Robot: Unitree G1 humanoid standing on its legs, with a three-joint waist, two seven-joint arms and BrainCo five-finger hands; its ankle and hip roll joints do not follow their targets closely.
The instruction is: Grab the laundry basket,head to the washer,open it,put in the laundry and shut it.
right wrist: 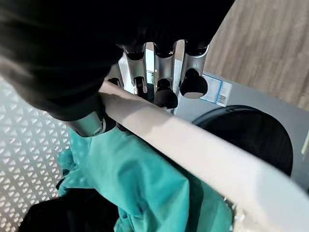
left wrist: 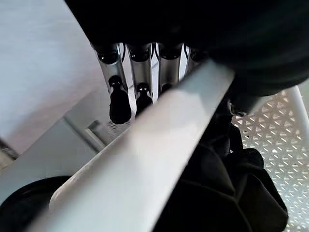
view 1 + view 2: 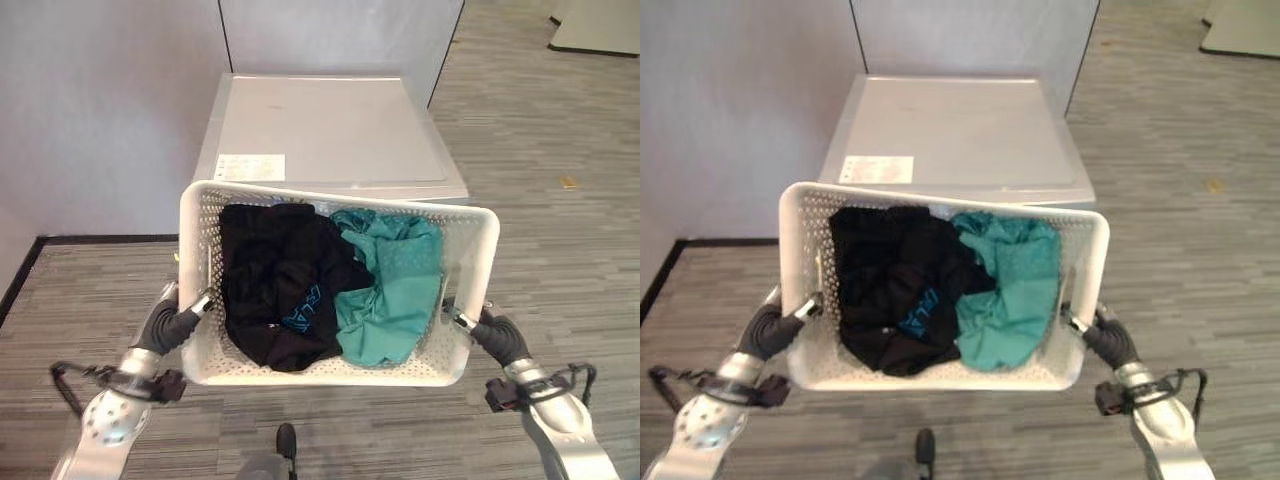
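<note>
I hold a white perforated laundry basket (image 3: pixel 330 198) in the air between both hands, just in front of the washer. A black garment (image 3: pixel 275 280) fills its left half and a teal garment (image 3: pixel 390 285) its right half. My left hand (image 3: pixel 172 325) grips the basket's left rim, its fingers (image 2: pixel 118 99) curled over the edge. My right hand (image 3: pixel 497 335) grips the right rim the same way, fingers (image 1: pixel 164 92) hooked over it. The silver-grey washer (image 3: pixel 320 125) stands right behind the basket, its flat top in sight. Its dark round door (image 1: pixel 251 135) shows only in part, past the basket's rim.
A grey partition wall (image 3: pixel 100 110) stands behind and left of the washer. Grey plank floor (image 3: pixel 560 240) spreads to the right, with a small scrap (image 3: pixel 568 182) on it. A white unit (image 3: pixel 595 25) sits at the far right back.
</note>
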